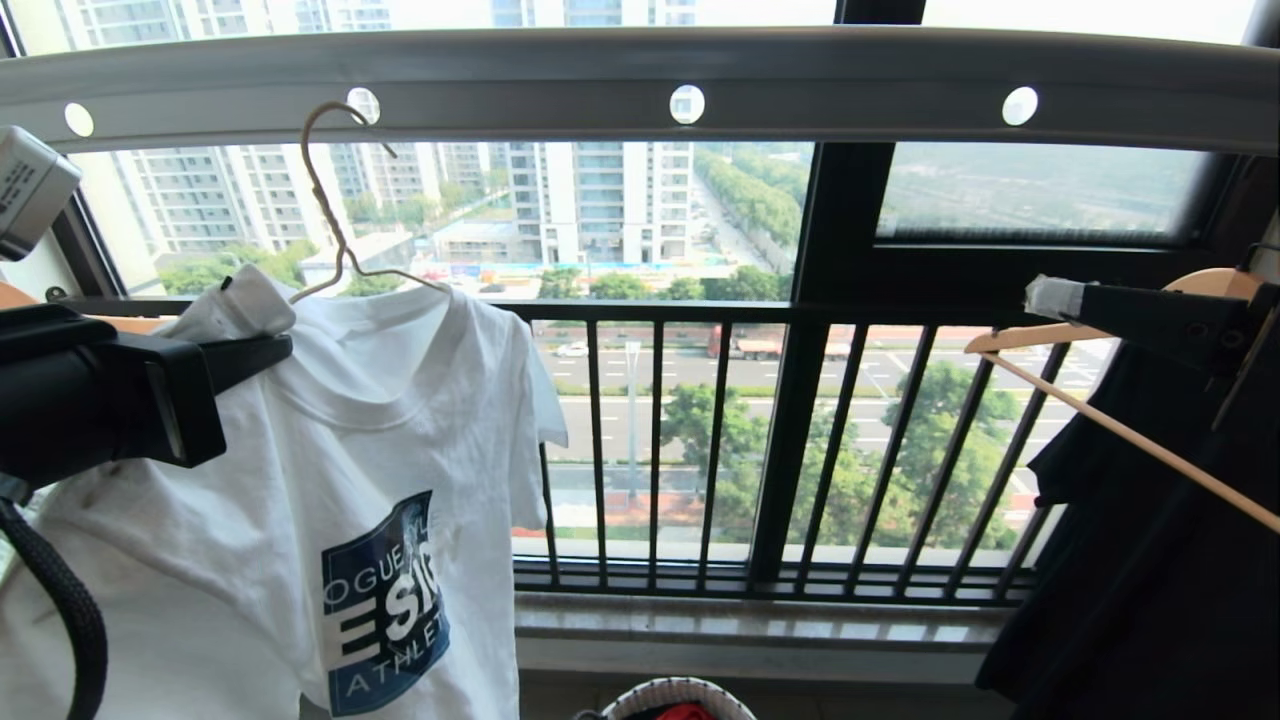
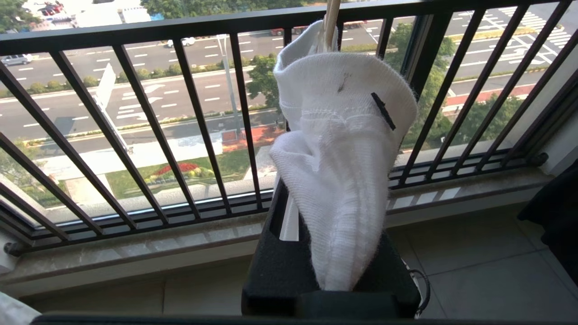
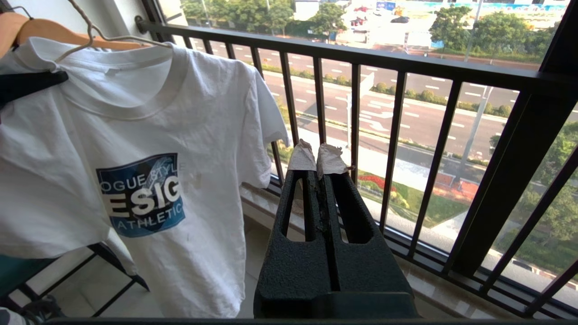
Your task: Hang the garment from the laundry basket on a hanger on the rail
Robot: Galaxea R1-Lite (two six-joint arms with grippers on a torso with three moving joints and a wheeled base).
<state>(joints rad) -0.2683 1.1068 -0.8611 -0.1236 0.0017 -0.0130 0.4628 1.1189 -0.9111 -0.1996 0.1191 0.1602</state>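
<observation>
The shirt is on the hanger, whose hook seems to be at the rail; the left gripper pinches its shoulder, and the right gripper, apart from the shirt, has its fingers pressed together, so only release is left.

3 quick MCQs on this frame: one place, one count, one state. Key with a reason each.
1. Where is the hanger's hook?
A. in a rail hole
B. on the black railing
C. in the basket

2. How many rail holes show in the head view?
A. two
B. four
C. six

3. Right hand is:
A. shut, empty
B. open
C. shut on the T-shirt

Key:
1 A: the hanger hooks through a hole in the rail.
2 B: four round holes along the bar.
3 A: the right hand's fingertips meet with nothing between; the left hand grips the T-shirt.
</observation>
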